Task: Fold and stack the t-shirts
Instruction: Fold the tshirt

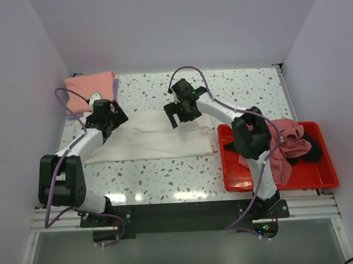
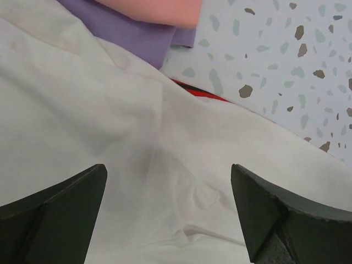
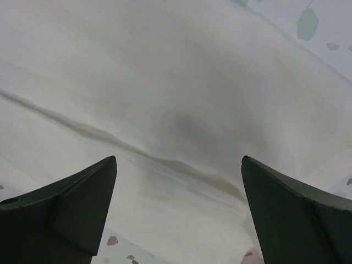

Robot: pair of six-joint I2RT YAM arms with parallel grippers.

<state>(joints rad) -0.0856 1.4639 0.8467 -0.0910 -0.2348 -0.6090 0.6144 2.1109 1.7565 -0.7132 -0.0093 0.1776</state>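
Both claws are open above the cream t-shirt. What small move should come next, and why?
The left claw and right claw hang open over the cream t-shirt, which lies spread out, gripped by neither. So probably lower both onto the cloth and pinch it, ready for a fold.

Five t-shirts (image 1: 159, 139) (image 1: 88, 86) (image 2: 137, 33) (image 1: 283, 139) (image 1: 312, 150), one tray (image 1: 235, 177), two grippers (image 2: 168, 209) (image 3: 179, 203)

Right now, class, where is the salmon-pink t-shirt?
In the top view, the salmon-pink t-shirt lies at the table's far left corner, on a lavender one, just beyond the cream t-shirt spread across the middle.
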